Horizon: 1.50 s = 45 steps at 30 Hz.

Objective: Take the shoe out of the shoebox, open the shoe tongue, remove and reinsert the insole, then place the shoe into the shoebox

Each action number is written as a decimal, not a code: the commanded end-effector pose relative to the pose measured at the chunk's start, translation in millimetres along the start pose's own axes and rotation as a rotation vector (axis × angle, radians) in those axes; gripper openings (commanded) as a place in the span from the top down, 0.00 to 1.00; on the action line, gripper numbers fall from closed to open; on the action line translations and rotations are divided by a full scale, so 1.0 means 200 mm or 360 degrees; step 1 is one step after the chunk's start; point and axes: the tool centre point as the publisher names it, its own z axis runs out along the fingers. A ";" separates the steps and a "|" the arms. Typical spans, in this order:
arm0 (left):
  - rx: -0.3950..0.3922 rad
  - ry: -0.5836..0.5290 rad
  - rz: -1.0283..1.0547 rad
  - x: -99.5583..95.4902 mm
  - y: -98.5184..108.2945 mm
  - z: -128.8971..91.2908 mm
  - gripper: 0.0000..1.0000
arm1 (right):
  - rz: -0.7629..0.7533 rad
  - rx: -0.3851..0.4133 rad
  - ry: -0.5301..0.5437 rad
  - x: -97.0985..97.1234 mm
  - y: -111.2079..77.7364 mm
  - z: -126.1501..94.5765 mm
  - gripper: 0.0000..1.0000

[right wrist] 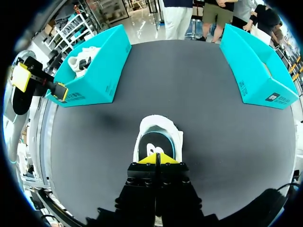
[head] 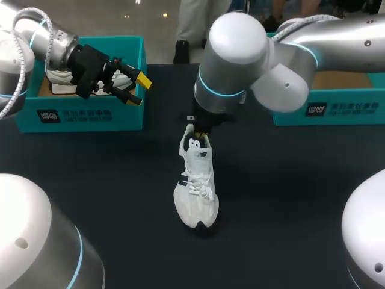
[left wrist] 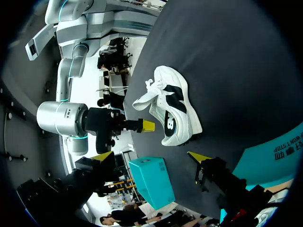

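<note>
The white shoe lies mid-worktop with its long axis running near to far, rounded toe near and heel far. It has a soft upper, loose laces and a white sole edge. The right end effector, fingers drawn narrow, sits at the heel; whether it grips is unclear. The left end effector is spread wide over the far-left teal cardboard shoebox.
</note>
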 end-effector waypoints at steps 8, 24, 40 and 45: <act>0.0001 0.0002 0.0002 0.00 0.00 0.00 0.00 | 0.0032 0.0025 -0.0014 0.05 0.00 0.16 1.00; 0.0001 0.0002 0.0002 0.00 0.00 0.00 0.00 | 0.0026 0.0088 0.0017 0.02 -0.04 0.29 1.00; 0.0001 0.0002 0.0002 0.00 0.00 0.00 0.00 | 0.0004 0.0081 -0.0023 0.03 -0.02 0.28 1.00; 0.0001 0.0002 0.0002 0.00 0.00 0.00 0.00 | 0.0003 0.0087 -0.0026 0.01 0.00 0.34 1.00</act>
